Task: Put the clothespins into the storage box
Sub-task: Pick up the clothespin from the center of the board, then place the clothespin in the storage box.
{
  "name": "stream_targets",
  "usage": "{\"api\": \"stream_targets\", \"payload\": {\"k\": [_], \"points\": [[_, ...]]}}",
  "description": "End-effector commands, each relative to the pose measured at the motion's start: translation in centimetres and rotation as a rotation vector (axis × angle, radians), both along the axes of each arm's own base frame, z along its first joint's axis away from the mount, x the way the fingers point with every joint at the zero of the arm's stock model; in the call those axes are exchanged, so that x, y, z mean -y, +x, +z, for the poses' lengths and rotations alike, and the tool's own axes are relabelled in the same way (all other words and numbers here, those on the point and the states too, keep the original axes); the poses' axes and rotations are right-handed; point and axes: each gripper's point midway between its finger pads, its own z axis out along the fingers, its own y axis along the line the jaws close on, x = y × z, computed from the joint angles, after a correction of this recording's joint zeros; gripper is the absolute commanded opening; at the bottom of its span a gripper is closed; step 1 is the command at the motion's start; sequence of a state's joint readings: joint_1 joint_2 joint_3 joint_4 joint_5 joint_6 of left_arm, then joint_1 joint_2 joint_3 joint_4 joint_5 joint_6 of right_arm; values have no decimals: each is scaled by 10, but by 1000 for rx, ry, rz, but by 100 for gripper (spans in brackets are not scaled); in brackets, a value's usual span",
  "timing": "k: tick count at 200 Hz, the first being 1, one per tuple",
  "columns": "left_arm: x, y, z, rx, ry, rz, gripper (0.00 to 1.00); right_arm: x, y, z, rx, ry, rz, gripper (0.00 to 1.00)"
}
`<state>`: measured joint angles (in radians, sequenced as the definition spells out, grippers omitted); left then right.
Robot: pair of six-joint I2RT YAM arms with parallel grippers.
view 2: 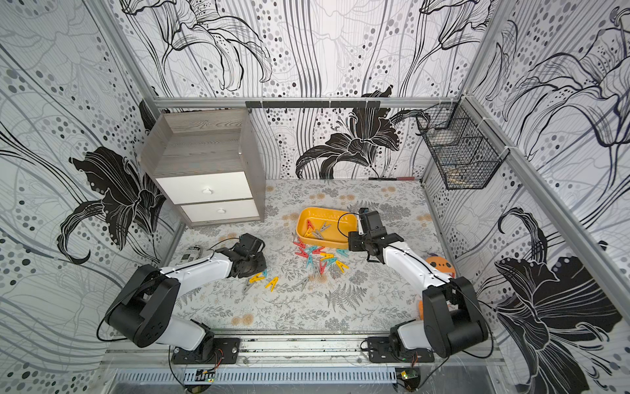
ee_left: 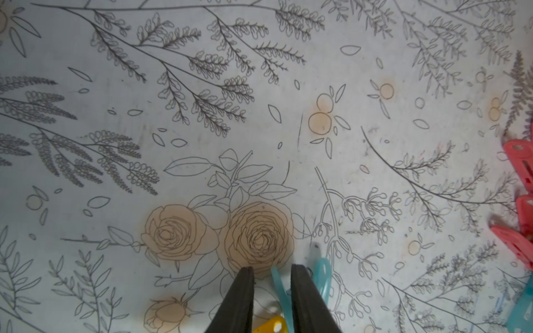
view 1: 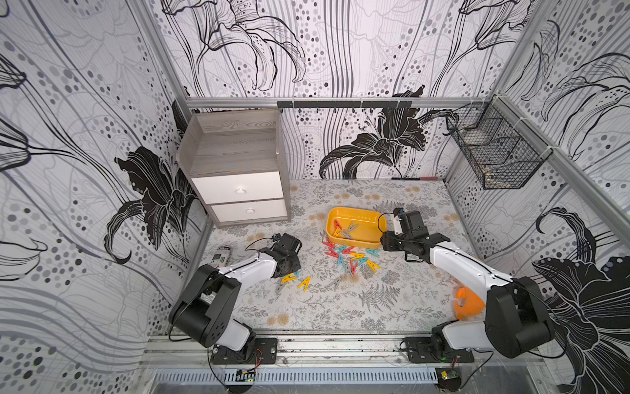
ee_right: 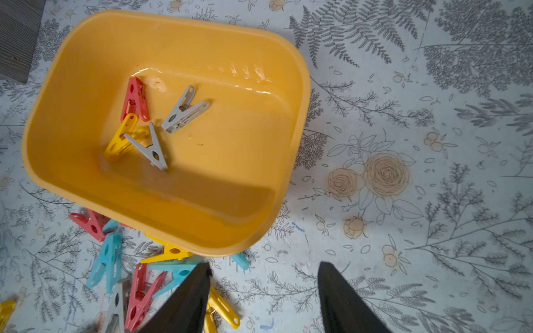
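Task is only just getting going: 4 clothespins (ee_right: 184,109) (red, yellow, 2 grey) are lying in the storage box (ee_right: 219,199), a glossy, round-cornered plastic tub. Most are sitting on the floral-print table (view 1: 306,307), piled just beside it. Left gripper (ee_left: 272,276) is straddling a smooth teal pin (ee_left: 278,285), jaws narrowly apart; can't tell if it's pinched. Right gripper (ee_right: 265,288) is hanging partly open, empty, near the box corner.

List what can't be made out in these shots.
- Left pincer: hidden under its wrist in both top views; the left wrist view crops its fingers, so grip on the teal clothespin is unclear.
- Orange object: half hidden behind the right arm in both top views; unidentifiable.
- Wire basket: contents too small behind mesh, top views.
- Yellow clothespin: partly under the storage box rim, right wrist view.
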<state>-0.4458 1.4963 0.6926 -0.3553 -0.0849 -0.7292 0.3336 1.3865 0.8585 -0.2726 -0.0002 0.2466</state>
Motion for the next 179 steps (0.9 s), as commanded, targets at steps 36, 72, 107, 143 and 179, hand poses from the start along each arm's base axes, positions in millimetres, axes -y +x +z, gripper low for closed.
{"api": "stream_targets", "payload": {"k": [36, 72, 107, 143, 179], "points": [[1, 3, -5, 15, -18, 10, 16, -1, -2, 9, 20, 11, -7, 64], [10, 23, 18, 105, -61, 30, 10, 0, -3, 7, 15, 9, -8, 64], [28, 56, 73, 248, -97, 39, 6, 0, -3, 9, 19, 12, -11, 64], [71, 89, 122, 353, -160, -8, 5, 1, -2, 12, 26, 13, -23, 64], [135, 128, 134, 377, -208, -89, 5, 0, -1, 14, 32, 28, -31, 64]]}}
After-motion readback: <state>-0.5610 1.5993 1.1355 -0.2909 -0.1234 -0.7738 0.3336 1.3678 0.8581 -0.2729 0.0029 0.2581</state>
